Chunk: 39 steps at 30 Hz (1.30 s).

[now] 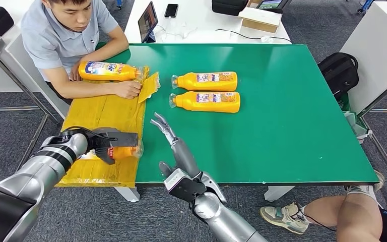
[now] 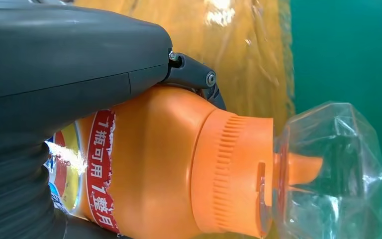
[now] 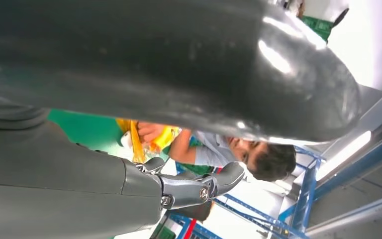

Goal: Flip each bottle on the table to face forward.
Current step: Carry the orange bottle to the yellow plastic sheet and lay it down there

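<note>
Bottle point(image 1: 123, 152) at the table's point(image 1: 282, 151) near-left corner: we are gripping it in our left hand point(image 1: 98, 142), right hand point(image 1: 174, 146) spread empty; turning its label forward seems next.

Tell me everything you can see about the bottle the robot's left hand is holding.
The held bottle is orange plastic lying on its side over the yellow sheet at the table's near left corner. The left hand grips its body from above. It has a ribbed orange collar and spout under a clear faceted cap that points toward the green table top. A torn red-edged label with white characters wraps the body.
</note>
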Each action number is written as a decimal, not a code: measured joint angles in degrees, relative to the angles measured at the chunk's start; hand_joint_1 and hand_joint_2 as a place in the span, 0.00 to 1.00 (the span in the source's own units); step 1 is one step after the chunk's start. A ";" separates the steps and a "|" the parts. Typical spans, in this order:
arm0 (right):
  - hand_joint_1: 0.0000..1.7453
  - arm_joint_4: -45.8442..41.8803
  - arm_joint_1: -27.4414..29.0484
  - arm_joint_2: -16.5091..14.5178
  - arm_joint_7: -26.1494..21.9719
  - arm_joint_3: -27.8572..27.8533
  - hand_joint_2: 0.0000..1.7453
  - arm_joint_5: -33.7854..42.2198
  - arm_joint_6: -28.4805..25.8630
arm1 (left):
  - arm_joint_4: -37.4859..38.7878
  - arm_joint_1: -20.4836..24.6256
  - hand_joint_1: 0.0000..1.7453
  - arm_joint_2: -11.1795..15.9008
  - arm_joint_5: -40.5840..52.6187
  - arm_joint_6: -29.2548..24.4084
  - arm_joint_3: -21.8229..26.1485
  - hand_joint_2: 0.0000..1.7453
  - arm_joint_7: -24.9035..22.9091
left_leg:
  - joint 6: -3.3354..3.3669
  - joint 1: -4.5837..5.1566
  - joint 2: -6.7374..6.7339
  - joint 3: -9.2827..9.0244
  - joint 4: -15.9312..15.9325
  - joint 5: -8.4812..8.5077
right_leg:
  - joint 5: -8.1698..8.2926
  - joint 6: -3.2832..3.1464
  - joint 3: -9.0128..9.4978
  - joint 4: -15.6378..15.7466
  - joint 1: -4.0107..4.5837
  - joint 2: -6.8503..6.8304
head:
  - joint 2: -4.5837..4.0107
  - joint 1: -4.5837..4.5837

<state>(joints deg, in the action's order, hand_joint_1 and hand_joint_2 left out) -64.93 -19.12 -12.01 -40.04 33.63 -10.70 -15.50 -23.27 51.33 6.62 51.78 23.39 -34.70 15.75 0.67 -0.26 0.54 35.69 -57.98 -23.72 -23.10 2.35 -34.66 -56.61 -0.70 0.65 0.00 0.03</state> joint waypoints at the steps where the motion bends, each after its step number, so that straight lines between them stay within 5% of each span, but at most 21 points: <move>1: 0.00 0.20 -0.05 -0.03 0.00 0.19 0.00 0.23 -0.01 | 0.43 0.18 0.76 -0.18 -0.04 0.28 -0.56 1.00 0.19 | 0.00 0.00 0.00 0.00 0.00 0.00 | 0.00 0.00 0.00 0.00 0.00 0.00 | 0.00 -0.01; 4: 0.00 0.70 -0.11 -0.08 0.00 0.60 0.00 0.66 -0.03 | 1.45 0.50 0.15 -0.53 -0.72 1.17 -1.56 1.00 0.64 | 0.00 0.00 0.00 -0.01 0.00 0.00 | 0.00 0.00 0.02 -0.01 0.01 0.00 | 0.00 -0.01; 6: 0.00 1.04 -0.18 -0.08 0.00 0.79 0.00 0.88 -0.10 | 1.96 0.60 0.01 -0.71 -1.47 1.20 -1.87 1.00 0.75 | 0.00 0.00 0.00 -0.01 0.00 0.00 | 0.00 0.00 0.03 -0.01 0.01 0.00 | 0.00 -0.01; 19: 0.00 2.46 -0.27 -0.08 0.00 1.58 0.00 1.51 -0.87 | 2.93 -0.64 0.00 -1.55 -8.95 -1.70 -0.96 1.00 0.88 | 0.00 0.00 0.05 -0.11 0.00 0.01 | 0.00 0.00 0.14 -0.01 0.00 -0.01 | 0.00 -0.01; 23: 0.00 2.67 -0.32 -0.06 0.00 1.63 0.00 1.88 -0.91 | 2.60 -2.30 0.00 -2.30 -16.37 -2.33 2.72 1.00 4.82 | 0.00 0.00 0.05 -0.10 0.00 0.03 | 0.00 0.00 0.13 -0.01 0.00 -0.01 | 0.00 0.00; 29: 0.00 2.85 -0.34 0.15 0.00 1.66 0.00 1.78 -1.52 | -1.83 -5.36 0.00 -4.37 -26.06 -10.81 10.65 1.00 7.04 | 0.00 0.01 0.05 -0.08 0.00 0.01 | 0.00 0.00 0.12 0.00 -0.01 -0.01 | 0.00 0.00; 39: 0.00 2.97 -0.31 1.04 0.00 1.67 0.00 0.44 -2.39 | -12.86 -11.94 0.00 -4.29 -27.32 -19.18 16.75 1.00 9.83 | 0.00 -0.01 0.03 -0.07 0.00 0.01 | 0.00 0.00 0.09 0.00 0.03 -0.01 | 0.00 -0.01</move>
<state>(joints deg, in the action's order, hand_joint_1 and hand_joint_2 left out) -61.96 -19.43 -10.97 -40.04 35.30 -10.27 -17.90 -36.13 39.39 2.33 24.47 4.21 -17.94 25.58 0.67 -0.27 0.57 35.62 -57.98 -23.71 -23.11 2.35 -34.57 -56.61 -0.67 0.64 0.00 0.03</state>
